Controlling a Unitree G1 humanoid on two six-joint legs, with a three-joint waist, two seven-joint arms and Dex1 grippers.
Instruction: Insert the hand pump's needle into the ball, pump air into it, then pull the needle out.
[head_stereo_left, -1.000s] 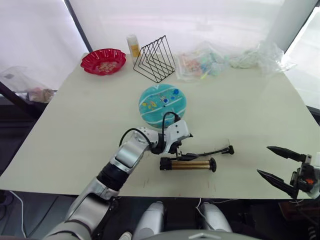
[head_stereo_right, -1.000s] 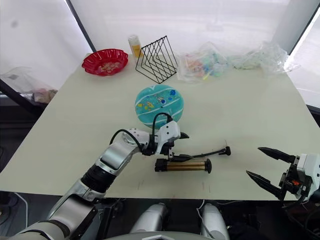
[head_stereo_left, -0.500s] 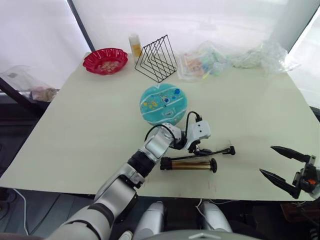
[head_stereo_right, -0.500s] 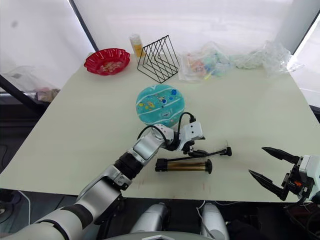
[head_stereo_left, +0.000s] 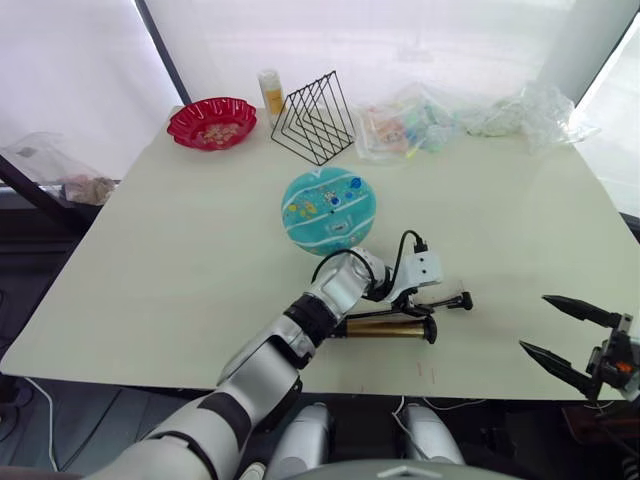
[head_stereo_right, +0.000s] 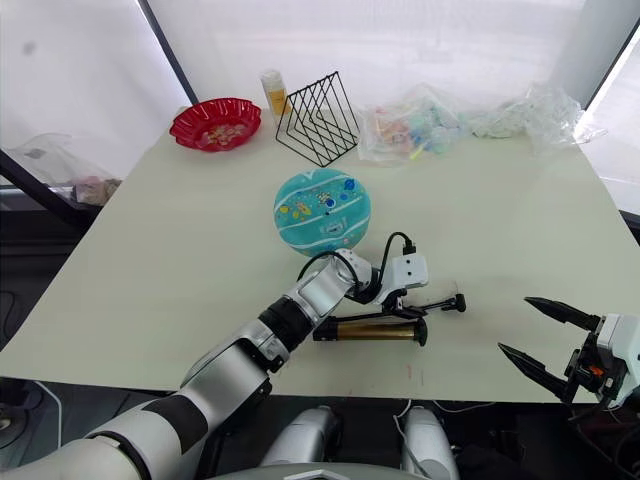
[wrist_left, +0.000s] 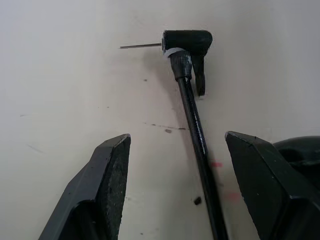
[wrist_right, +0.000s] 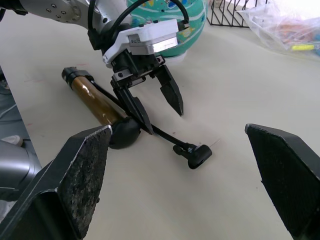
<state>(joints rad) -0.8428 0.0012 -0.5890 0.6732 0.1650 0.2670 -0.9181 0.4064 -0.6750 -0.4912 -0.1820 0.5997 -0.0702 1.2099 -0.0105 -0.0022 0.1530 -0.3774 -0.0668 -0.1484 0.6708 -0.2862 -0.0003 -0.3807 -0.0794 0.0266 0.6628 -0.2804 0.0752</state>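
Your table (head_stereo_left: 150, 260) is pale and flat. The right gripper (head_stereo_left: 563, 336) hangs at the table's right side, fingers spread apart and holding nothing. You see the pump (head_stereo_left: 385, 327) lying flat near the edge nearest you. Your left gripper (wrist_right: 157, 102) is over its hose (wrist_left: 196, 142), fingers part open on either side of it. The needle (wrist_left: 141, 46) lies at the hose's tip. Farther back sits the ball (head_stereo_left: 328, 209).
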